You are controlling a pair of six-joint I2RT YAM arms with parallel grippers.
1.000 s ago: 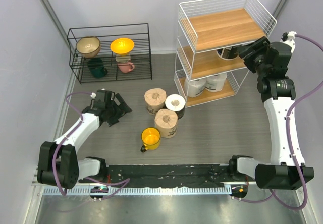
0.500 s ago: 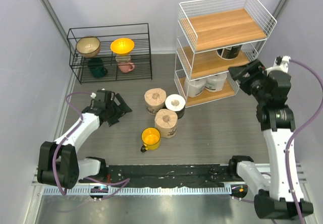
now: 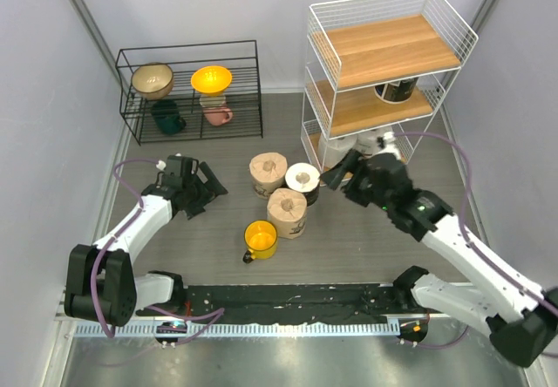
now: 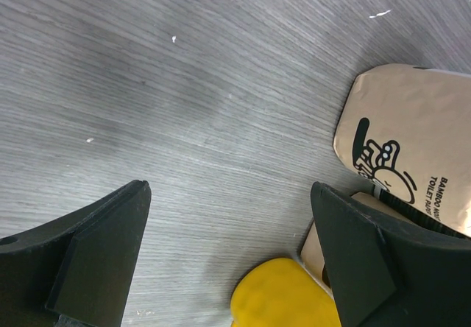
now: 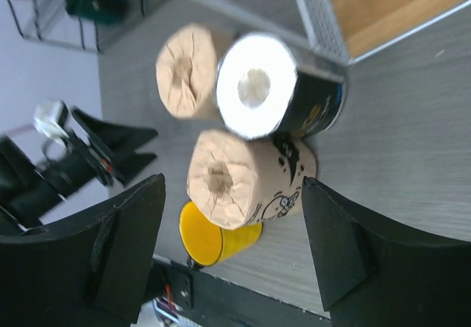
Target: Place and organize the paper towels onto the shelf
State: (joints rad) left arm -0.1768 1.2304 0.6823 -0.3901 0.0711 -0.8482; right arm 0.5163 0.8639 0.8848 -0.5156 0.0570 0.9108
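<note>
Three paper towels stand together mid-table: a tan roll, a white roll with a dark wrap, and a second tan roll with black cartoon print. My right gripper hovers just right of them, open and empty. Its wrist view frames the printed tan roll between the spread fingers, with the white roll behind. More rolls sit on the shelf: one on the middle board, two on the bottom. My left gripper rests open left of the group, a tan roll at its right.
A yellow mug stands right in front of the printed tan roll, and it shows low in the left wrist view. A low black wire rack with bowls and mugs stands at the back left.
My right arm has swung from the shelf's middle level down and left to the rolls on the table, its jaws spreading wider. The left arm has stayed put.
</note>
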